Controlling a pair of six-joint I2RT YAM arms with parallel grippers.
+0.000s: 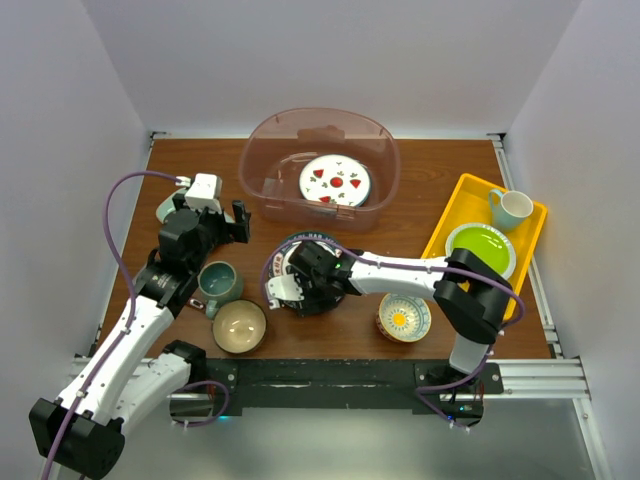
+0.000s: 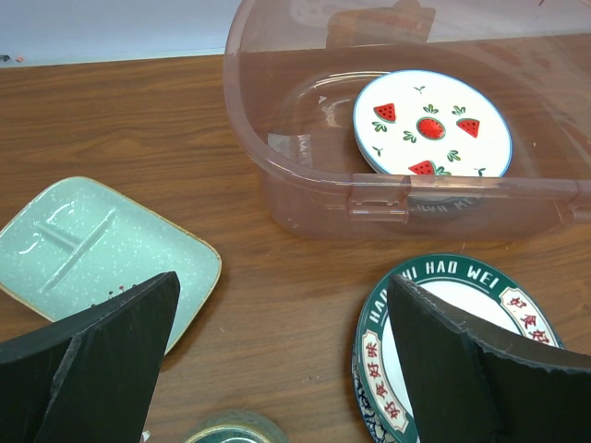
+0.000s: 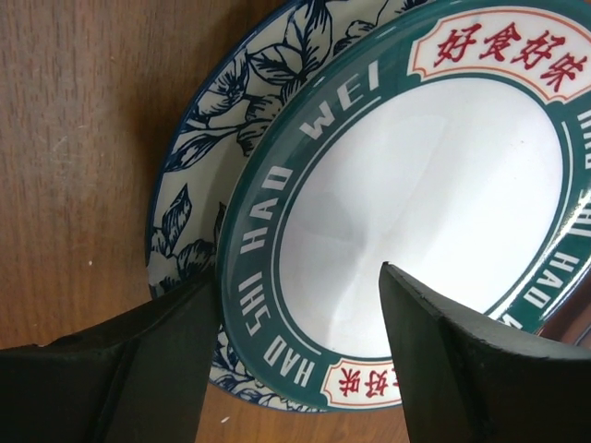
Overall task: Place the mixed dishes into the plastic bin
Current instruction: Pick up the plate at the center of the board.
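Observation:
The plastic bin (image 1: 262,160) stands at the back centre with a white plate with red fruit marks (image 1: 335,182) lying inside it. A green-rimmed plate (image 3: 425,185) rests on a blue-patterned plate (image 3: 199,175) in mid-table. My right gripper (image 3: 295,277) is open astride the green plate's near rim, one finger outside and one over the white centre. The left gripper (image 2: 283,277) hangs open over bare wood between the mint square dish (image 2: 83,245) and the green-rimmed plate (image 2: 462,305). A teal mug (image 1: 218,283), tan bowl (image 1: 239,326) and patterned bowl (image 1: 403,318) sit near the front.
A yellow tray (image 1: 462,200) at the right holds a lime-green plate (image 1: 481,250) and a pale mug (image 1: 510,208). The bin's clasp (image 2: 380,196) faces the left gripper. White walls close in the table on three sides.

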